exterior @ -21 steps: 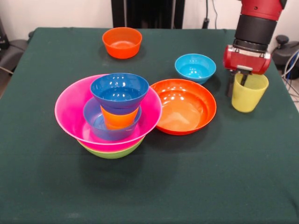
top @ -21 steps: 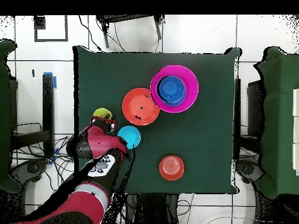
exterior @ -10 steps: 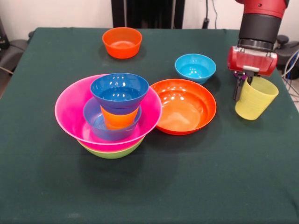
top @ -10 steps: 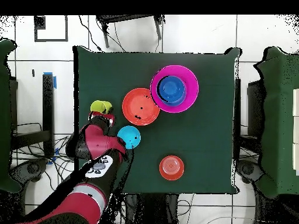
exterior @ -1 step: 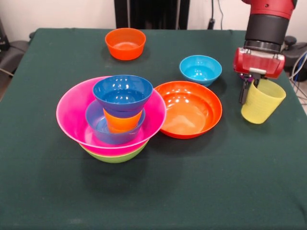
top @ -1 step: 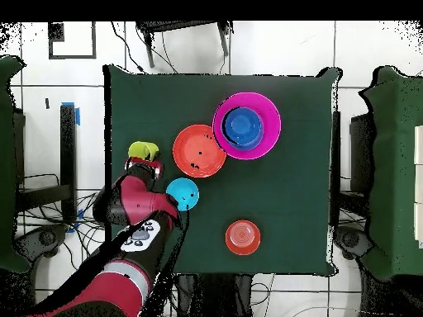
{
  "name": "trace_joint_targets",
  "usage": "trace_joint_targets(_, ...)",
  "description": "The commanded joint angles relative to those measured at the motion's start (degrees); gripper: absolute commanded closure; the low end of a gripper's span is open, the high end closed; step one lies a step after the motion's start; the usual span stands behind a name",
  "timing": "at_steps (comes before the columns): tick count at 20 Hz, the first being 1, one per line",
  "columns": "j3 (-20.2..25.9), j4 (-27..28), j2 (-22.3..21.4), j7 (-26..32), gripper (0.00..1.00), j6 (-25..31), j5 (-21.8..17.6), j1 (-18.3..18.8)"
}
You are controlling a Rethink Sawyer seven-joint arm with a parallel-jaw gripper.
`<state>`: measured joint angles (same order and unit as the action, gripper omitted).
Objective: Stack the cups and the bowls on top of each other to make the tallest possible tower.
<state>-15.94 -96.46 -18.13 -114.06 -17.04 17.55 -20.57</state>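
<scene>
Gripper point(exterior @ -1 step: 250, 89): closed on the rim of the yellow cup point(exterior @ -1 step: 262, 101); one dark finger point(exterior @ -1 step: 244, 92) is seen outside the cup wall, a purple bit at the rim beside it.
Yellow cup: tilted, mouth leaning away from the gripper, held at the table's point(exterior @ -1 step: 201, 191) right side in the front view; whether its base touches the cloth cannot be told. In the overhead view the cup point(top @ -1 step: 142, 150) is seen just past the arm point(top @ -1 step: 132, 202).
Tower point(exterior @ -1 step: 112, 117): lime bowl point(exterior @ -1 step: 115, 155) at the bottom, pink bowl point(exterior @ -1 step: 72, 112) in it, then a blue bowl point(exterior @ -1 step: 98, 127), an orange cup point(exterior @ -1 step: 120, 122), and a dark blue bowl point(exterior @ -1 step: 123, 93) on top.
Shallow orange bowl point(exterior @ -1 step: 189, 108): just beside the tower, touching or nearly touching the pink rim.
Cyan bowl point(exterior @ -1 step: 200, 68): behind the shallow bowl, near the gripper.
Small orange bowl point(exterior @ -1 step: 125, 43): alone at the far edge, well apart from the rest.
</scene>
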Motion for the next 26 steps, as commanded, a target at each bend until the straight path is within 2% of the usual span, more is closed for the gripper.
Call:
trace_joint_targets(1, 5.3, 1.3, -2.1, -9.1, 1.0, 5.3, 1.8, 0.6)
trace_joint_targets(4, 3.8, 1.1, -4.4, -8.2, 1.0, 9.1, 2.8, -0.7)
trace_joint_targets(9, 2.8, 0.5, -7.0, -8.0, 1.0, 12.1, 3.7, -2.2)
trace_joint_targets(11, 2.9, 0.3, -7.8, -8.2, 1.0, 11.9, 3.5, -2.1)
trace_joint_targets(17, 2.6, 0.9, -10.1, -7.6, 1.0, 16.2, 3.3, -2.0)
trace_joint_targets(24, 3.8, 0.9, -11.1, -7.2, 1.0, 16.4, 1.6, -0.2)
trace_joint_targets(26, 4.9, 0.1, -11.7, -7.0, 1.0, 16.0, 0.5, 1.6)
